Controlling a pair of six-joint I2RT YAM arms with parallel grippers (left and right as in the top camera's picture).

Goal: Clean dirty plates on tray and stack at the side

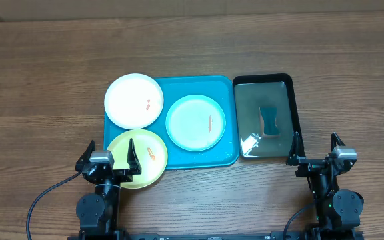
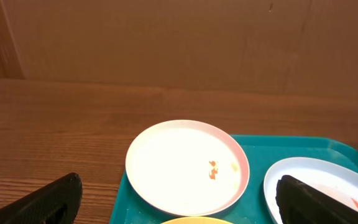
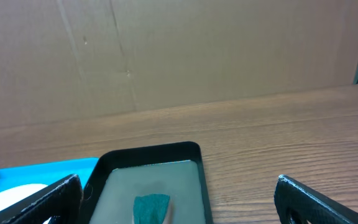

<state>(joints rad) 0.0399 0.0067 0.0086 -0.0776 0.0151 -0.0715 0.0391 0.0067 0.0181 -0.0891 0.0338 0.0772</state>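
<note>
Plates number three here, and all sit on or partly on the teal-blue tray (image 1: 199, 83), which lies on the wooden tabletop (image 1: 45, 80). The white plate (image 1: 133, 101) rests at the tray's far left corner and overhangs the rim there. The pale cyan plate (image 1: 196, 123) lies wholly inside the tray, to the right of the white one. The yellow-green plate (image 1: 151, 167) sits at the near left corner, hanging out over the tray's edge toward the robot. Each plate carries small orange smears (image 1: 149, 102): a few dots on the white one, a thin streak on each of the other two. Whether the white and yellow-green plates touch at their edges cannot be told. Just beside the tray's right side stands a smaller black tray (image 1: 293, 113) with a glossy inside, and a teal piece (image 1: 269, 122) with pinched sides lies in it. The left tool (image 1: 111, 148) hangs at the near edge of the yellow-green plate, jaws spread wide and holding nothing; from above, its right finger crosses that plate, though it is well above it and not touching. The right tool (image 1: 316, 143) waits near the black tray's near right corner, likewise wide apart and empty. From the left wrist, the white plate (image 2: 185, 165) fills the middle between the two dark fingers (image 2: 48, 202), with the pale cyan plate (image 2: 316, 180) at the right. From the right wrist, the black tray (image 3: 148, 152) and its teal piece (image 3: 151, 207) lie ahead, with a cardboard wall (image 3: 229, 50) behind.
</note>
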